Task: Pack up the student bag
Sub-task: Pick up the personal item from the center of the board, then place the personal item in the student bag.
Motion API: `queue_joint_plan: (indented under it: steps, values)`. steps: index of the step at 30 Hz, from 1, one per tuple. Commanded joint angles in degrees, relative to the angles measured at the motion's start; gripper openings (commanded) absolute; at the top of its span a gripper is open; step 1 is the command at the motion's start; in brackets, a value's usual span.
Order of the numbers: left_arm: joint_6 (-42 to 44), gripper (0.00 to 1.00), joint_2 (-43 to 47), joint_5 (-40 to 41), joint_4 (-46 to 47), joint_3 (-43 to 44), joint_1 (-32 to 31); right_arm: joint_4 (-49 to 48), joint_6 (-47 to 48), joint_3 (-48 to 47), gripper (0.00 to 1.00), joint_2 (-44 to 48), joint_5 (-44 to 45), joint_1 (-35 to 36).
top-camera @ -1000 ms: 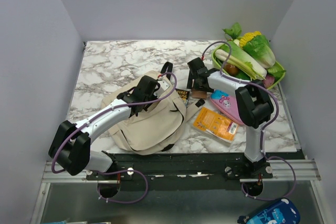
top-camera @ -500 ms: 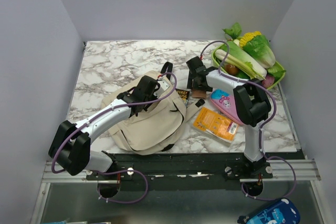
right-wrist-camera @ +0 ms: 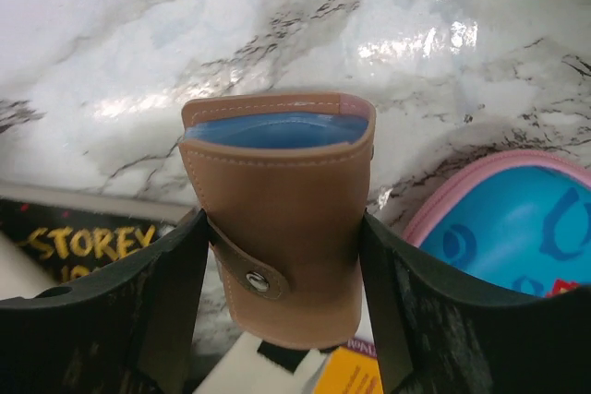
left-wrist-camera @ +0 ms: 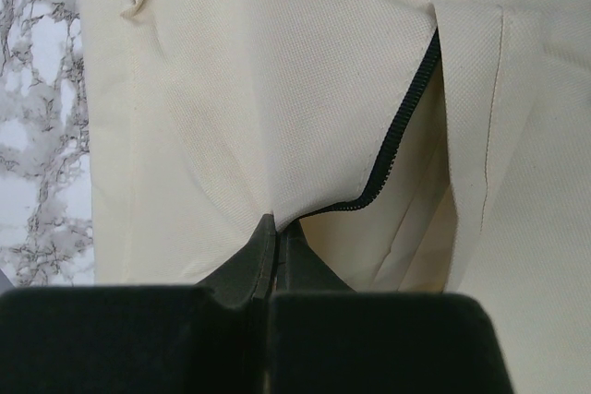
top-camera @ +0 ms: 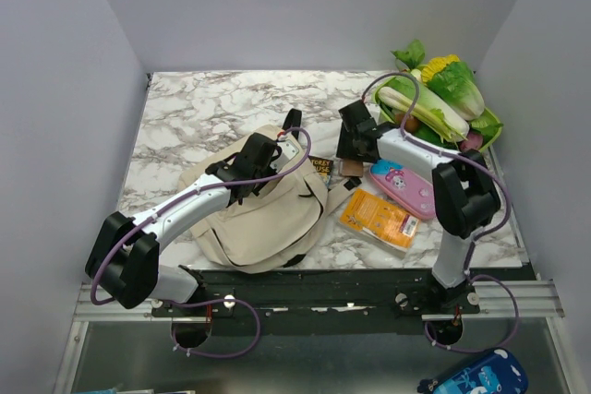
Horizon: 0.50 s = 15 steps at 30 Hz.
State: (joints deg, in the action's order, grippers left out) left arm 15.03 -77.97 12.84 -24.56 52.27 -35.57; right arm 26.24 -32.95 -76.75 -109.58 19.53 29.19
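Observation:
The cream-beige student bag (top-camera: 263,214) lies at the table's front left with its black zipper (left-wrist-camera: 406,117) partly open. My left gripper (top-camera: 261,156) rests on top of it, shut on the fabric edge (left-wrist-camera: 277,99) at the end of the zipper; its own view shows the closed tips (left-wrist-camera: 274,225). My right gripper (top-camera: 352,147) is to the right of the bag and is closing on a brown leather snap case (right-wrist-camera: 282,209) with a blue inside. The case stands upright between the fingers, above the marble.
A black "STOREY" book (top-camera: 320,166) lies by the bag's right edge and shows in the right wrist view (right-wrist-camera: 83,242). A pink and blue pencil case (top-camera: 402,186) and an orange book (top-camera: 379,217) lie right of it. A green tray of vegetables (top-camera: 487,126) is at the back right.
The right arm's elbow swung to the right and its gripper shifted slightly right at the brown case. The left arm and bag have not moved.

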Motion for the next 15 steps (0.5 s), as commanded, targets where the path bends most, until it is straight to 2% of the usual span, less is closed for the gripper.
queue_joint_plan:
  steps: [1, 8, 15]
  values:
    - [-0.26, 0.0, 1.51, -1.85, 0.39, 0.81, 0.24, -2.59, 1.48, 2.22, 0.71, 9.11, -4.93, 1.3]
    - [-0.79, 0.0, 0.89, -1.94, 0.21, 1.87, 0.68, -5.14, 0.78, 5.55, 0.68, 18.6, -10.56, 5.96]
    - [-2.63, 0.0, -0.07, -4.66, -1.02, 3.45, 3.48, -11.9, -6.4, 14.07, 0.67, 26.6, -18.03, 11.41]
